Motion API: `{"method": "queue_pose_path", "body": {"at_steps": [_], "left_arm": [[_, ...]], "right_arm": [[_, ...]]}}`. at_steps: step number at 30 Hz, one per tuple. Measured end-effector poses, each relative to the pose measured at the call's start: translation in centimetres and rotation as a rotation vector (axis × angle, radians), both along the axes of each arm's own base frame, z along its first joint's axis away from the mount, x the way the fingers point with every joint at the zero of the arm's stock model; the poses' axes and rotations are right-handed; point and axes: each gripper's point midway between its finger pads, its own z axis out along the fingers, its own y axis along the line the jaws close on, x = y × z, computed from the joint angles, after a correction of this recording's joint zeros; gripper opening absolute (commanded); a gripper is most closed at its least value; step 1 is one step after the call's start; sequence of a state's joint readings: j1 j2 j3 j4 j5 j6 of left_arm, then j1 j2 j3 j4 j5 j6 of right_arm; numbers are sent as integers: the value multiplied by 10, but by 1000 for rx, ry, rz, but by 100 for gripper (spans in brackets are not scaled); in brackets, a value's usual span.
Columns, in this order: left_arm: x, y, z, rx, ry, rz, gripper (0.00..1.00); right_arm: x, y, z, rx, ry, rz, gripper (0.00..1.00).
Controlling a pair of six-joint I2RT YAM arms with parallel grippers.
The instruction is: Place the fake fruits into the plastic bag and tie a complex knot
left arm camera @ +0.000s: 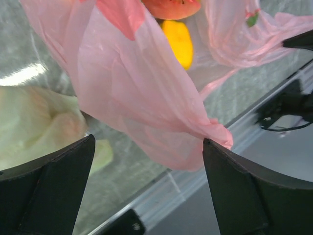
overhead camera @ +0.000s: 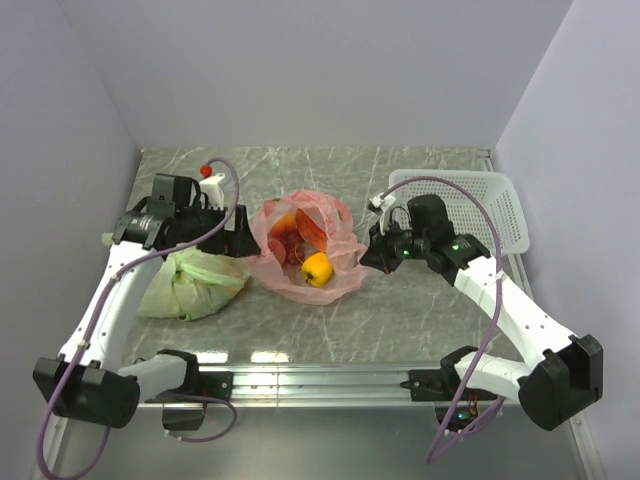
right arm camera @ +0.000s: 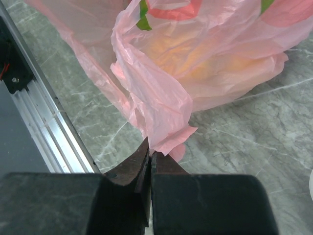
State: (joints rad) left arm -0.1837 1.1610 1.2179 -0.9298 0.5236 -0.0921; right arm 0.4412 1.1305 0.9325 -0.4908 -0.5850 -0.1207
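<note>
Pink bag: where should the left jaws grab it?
Grab the pink bag by its pointed corner on the left edge. It hangs bunched and thin between the open left jaws, so close in from the left; the right jaws pinch the opposite end.

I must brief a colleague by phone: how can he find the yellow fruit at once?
On the grey table, look in the middle for the pink plastic bag. The yellow fruit shows at its near edge. It is the only yellow one; the other fruits there are red or orange.
</note>
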Motion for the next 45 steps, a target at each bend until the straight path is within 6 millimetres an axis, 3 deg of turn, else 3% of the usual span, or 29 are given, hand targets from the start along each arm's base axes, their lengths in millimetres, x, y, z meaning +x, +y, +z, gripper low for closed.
{"method": "queue_pose_path", "body": {"at_steps": [12, 16, 22, 27, 30, 31, 33, 36, 37, 41, 43, 45], "left_arm": [[-37, -15, 52, -220, -75, 61, 99], [-37, -13, 44, -227, -45, 104, 99], [-19, -8, 16, -197, 16, 197, 99], [-10, -11, 16, -210, -10, 214, 98], [-4, -15, 17, -221, -35, 212, 84], [-1, -17, 17, -223, -38, 211, 71], [3, -19, 16, -229, -39, 210, 56], [6, -21, 13, -223, -35, 199, 23], [5, -22, 13, -222, -34, 191, 4], [0, -23, 22, -213, -37, 158, 0], [2, -23, 43, -213, -72, 140, 0], [10, -22, 80, -223, -162, 128, 0]], "right_arm": [[1, 0, 9, 15, -7, -21, 0], [3, 1, 15, 24, -17, -24, 0], [3, 2, 21, 33, -31, -24, 0], [2, 3, 21, 31, -32, -21, 0], [2, 3, 22, 30, -32, -21, 0], [2, 3, 23, 30, -35, -21, 0], [3, 4, 27, 32, -42, -21, 0], [6, 4, 36, 40, -61, -26, 0], [7, 5, 40, 43, -65, -28, 0], [12, 5, 60, 63, -90, -47, 0], [16, 4, 76, 77, -111, -70, 0], [24, 0, 99, 101, -152, -98, 0]]}}
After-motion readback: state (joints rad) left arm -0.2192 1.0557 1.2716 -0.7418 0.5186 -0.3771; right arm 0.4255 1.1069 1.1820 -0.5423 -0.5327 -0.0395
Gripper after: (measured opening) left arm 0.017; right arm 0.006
